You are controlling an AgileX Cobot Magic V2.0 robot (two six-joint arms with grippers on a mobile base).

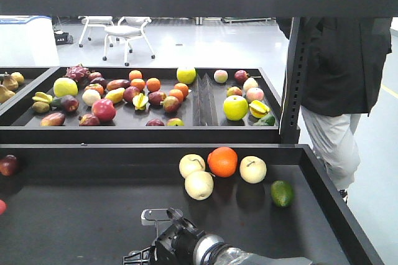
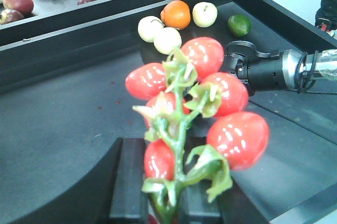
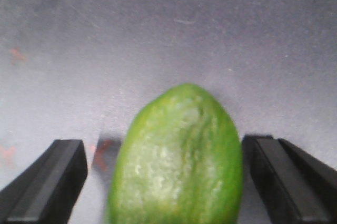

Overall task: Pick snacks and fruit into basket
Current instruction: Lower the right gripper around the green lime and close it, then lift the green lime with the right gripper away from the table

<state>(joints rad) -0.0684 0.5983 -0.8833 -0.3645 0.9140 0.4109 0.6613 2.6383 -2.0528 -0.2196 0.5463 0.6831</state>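
A bunch of red tomatoes [image 2: 231, 137] on a green stem, a fruit, stands up from my left gripper [image 2: 166, 184], which is shut on the stem's base. A large green fruit [image 3: 179, 155] sits between the fingers of my right gripper [image 3: 168, 182], which is open, with a gap showing on the left side. The right arm [image 1: 186, 246] reaches in low over the black lower tray [image 1: 74, 215]. On that tray lie an orange [image 1: 222, 161], three pale yellow fruits [image 1: 199, 185] and a small green fruit [image 1: 282, 193]. The basket and the snacks are out of view.
An upper shelf tray [image 1: 202, 106] holds several more fruits. A red apple [image 1: 8, 164] lies at the lower tray's left edge. A metal post [image 1: 292, 78] and a person in a dark jacket [image 1: 345, 66] stand on the right.
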